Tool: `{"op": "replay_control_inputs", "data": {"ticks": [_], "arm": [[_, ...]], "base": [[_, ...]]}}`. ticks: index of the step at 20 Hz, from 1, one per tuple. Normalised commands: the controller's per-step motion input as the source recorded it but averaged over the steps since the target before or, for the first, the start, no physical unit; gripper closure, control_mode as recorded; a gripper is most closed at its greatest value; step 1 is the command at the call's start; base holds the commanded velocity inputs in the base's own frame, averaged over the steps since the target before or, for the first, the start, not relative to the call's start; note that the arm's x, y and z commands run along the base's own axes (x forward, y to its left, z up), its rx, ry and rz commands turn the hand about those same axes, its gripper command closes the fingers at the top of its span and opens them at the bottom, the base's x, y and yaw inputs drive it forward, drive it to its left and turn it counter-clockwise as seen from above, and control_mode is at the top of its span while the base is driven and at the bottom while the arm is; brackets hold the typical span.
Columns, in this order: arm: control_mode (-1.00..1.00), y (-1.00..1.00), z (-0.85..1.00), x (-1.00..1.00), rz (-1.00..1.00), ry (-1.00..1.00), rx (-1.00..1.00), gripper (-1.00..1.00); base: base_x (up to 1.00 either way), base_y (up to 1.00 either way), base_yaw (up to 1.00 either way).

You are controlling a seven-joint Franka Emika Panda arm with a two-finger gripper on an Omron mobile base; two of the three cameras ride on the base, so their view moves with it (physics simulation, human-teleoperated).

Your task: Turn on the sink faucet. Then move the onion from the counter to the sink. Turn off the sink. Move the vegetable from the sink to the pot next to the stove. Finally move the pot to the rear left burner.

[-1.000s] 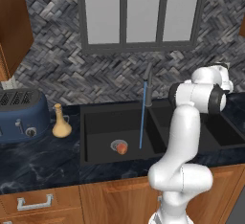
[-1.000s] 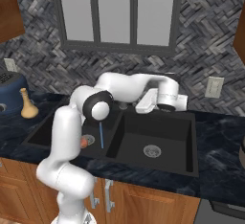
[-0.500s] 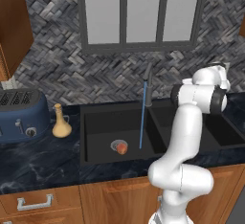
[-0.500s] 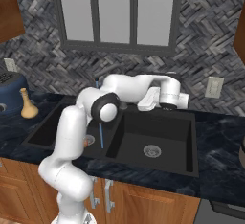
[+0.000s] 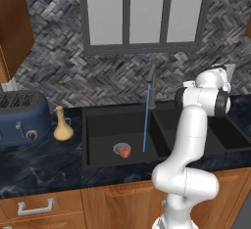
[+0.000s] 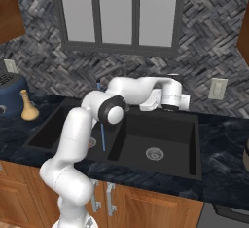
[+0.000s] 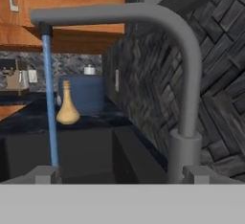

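While the water runs: a thin blue stream [image 5: 145, 120] falls from the sink faucet [image 5: 152, 88] into the left basin of the sink [image 5: 98, 140], so the tap is on.
Onion: the onion [image 5: 125, 151] lies on the floor of the left basin, just beside the drain and close to the foot of the stream, well inside the sink's front edge.
Done so far: judging by this, the first two steps are finished; shutting the water off is the step in hand.
Change, arm: over the last second the elbow has swung a little lower and towards the middle of the sink, while the hand has kept almost the same place over the back edge of the right basin.
Change, things: onion, stream and spout have not shifted at all.
Gripper: the gripper [image 7: 119, 175] is spread wide with nothing in it; its tips frame the base of the faucet from the right side, apart from it.
Meaning: the arm seems to be lining up on the faucet, not yet touching it.
Lever: in the hand view I cannot make out the handle, so the contact point is uncertain.
Risk: a push on the spout instead of the lever would swing it and leave the water on.
Bystanders: the tan vase [image 5: 62, 125] and the blue toaster [image 5: 22, 118] stand on the counter [image 5: 39, 169] left of the sink, well clear.
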Motion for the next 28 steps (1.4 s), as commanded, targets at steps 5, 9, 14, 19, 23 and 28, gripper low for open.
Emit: {"op": "replay_control_inputs", "data": {"ticks": [5,9,14,19,23,28], "arm": [[-1.00,0.17,-0.26,0.09,0.00,0.07,0.01,-1.00],[-1.00,0.15,-0.12,0.07,0.00,0.06,0.02,-1.00],[-1.00,0.04,0.00,0.07,0.00,0.04,0.02,-1.00],[-1.00,0.00,0.00,0.09,0.00,0.04,0.02,-1.00],[-1.00,0.00,-0.01,0.09,0.00,0.03,0.01,-1.00],[-1.00,0.00,-0.04,0.07,0.00,0.00,0.00,-1.00]], "base": [[0.00,0.00,0.00],[0.00,0.00,0.00],[0.00,0.00,0.00],[0.00,0.00,0.00],[0.00,0.00,0.00],[0.00,0.00,0.00]]}}
